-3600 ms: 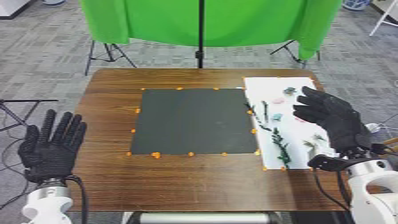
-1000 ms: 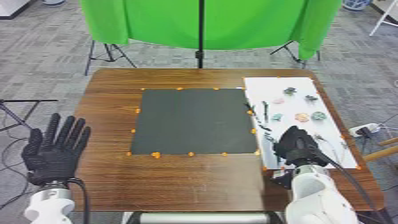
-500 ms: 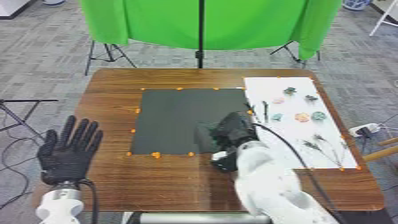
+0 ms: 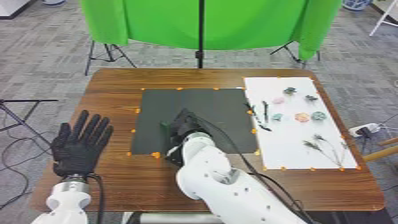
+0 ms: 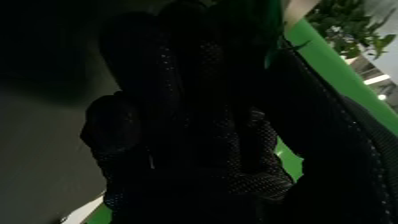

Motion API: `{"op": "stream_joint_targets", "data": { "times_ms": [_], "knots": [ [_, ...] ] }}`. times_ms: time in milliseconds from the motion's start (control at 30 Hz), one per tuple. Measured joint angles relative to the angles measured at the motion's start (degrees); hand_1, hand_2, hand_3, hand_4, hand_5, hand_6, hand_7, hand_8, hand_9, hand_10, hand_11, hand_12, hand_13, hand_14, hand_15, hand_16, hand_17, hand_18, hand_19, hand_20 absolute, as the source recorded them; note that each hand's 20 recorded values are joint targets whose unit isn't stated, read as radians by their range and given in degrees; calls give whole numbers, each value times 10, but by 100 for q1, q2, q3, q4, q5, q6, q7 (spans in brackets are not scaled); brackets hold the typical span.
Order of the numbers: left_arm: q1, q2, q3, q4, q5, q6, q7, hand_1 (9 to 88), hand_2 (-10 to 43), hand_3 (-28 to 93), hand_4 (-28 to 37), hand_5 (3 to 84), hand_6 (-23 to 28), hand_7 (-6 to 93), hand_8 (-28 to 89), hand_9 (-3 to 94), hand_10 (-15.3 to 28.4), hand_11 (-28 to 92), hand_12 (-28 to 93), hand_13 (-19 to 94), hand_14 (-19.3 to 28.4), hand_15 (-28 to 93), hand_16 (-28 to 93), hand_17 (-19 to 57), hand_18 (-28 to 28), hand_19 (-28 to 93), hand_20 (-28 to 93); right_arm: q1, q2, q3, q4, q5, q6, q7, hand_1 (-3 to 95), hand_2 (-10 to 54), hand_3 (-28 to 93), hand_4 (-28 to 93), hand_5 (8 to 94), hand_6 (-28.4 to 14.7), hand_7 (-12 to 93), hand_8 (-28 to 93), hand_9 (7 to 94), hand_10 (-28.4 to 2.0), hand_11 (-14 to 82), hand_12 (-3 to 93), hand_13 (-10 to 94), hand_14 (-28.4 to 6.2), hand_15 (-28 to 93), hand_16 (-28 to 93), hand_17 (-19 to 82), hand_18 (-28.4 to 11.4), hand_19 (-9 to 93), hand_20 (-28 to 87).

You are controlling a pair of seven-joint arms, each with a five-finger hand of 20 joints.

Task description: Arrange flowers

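Observation:
Over the left-centre of the dark board point(image 4: 222, 100), my right hand point(image 4: 185, 127) holds a dark green sprig point(image 4: 165, 129), part of which shows beside its left edge. In the right wrist view the hand point(image 5: 200, 115) has some green of the sprig point(image 5: 273, 30) pinched between thumb and fingers. On the white sheet point(image 4: 311, 150) at right lie dark leafy stems point(image 4: 258, 117), pink, orange and teal blooms point(image 4: 302, 117), small dark rosettes point(image 4: 290, 91) and thin branching sprigs point(image 4: 330, 148). My left hand point(image 4: 78, 150) hovers at the table's left edge, fingers straight.
Orange tabs point(image 4: 155, 155) line the board and the sheet on the brown table point(image 4: 133, 185). A cable point(image 4: 233, 145) runs along my right arm. Beyond the table stand a green cloth point(image 4: 213, 25) and a black pole point(image 4: 201, 60).
My right hand has gone from the sheet's right side to its near part, then left over the board, carrying the green sprig off the sheet. My left hand has shifted slightly right.

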Motion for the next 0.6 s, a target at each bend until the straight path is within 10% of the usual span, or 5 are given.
{"op": "stream_joint_targets", "data": {
  "times_ms": [600],
  "knots": [
    [-224, 147, 62, 90, -161, -28, 26, 247, 125, 784, -283, 385, 74, 88, -100, 394, 152, 167, 84, 310, 159, 277, -54, -48, 133, 320, 118, -72, -389, -25, 302, -214, 101, 40, 372, -95, 837, -198, 644, -96, 216, -123, 754, -196, 382, 212, 732, -150, 608, 190, 439, -266, 932, 429]
  ]
}}
